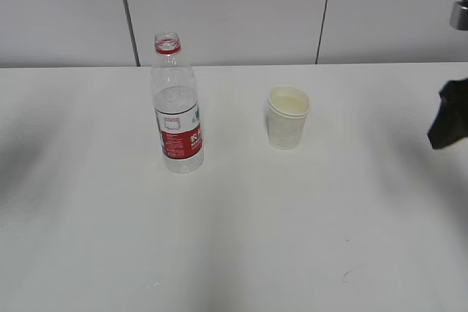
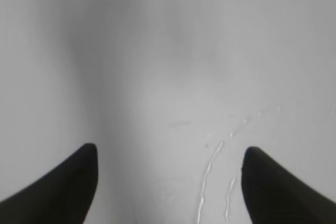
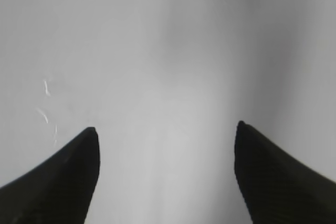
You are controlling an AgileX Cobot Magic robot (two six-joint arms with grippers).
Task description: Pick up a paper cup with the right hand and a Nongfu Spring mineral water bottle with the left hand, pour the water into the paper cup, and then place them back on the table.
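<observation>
The Nongfu Spring mineral water bottle [image 1: 176, 109] stands upright on the white table [image 1: 234, 239], left of centre, with no cap on its red neck ring. The paper cup [image 1: 287, 117] stands upright to its right, a little apart. A black part of the right hand [image 1: 450, 123] shows at the far right edge, well away from the cup. The left hand is out of the exterior view. My left gripper [image 2: 169, 153] is open over bare table. My right gripper [image 3: 165, 132] is open over bare table. Neither wrist view shows the bottle or the cup.
A grey panelled wall [image 1: 234, 12] runs behind the table's far edge. Thin shiny streaks [image 2: 210, 171] lie on the table under the left gripper. Small scuff marks [image 1: 349, 274] sit near the front right.
</observation>
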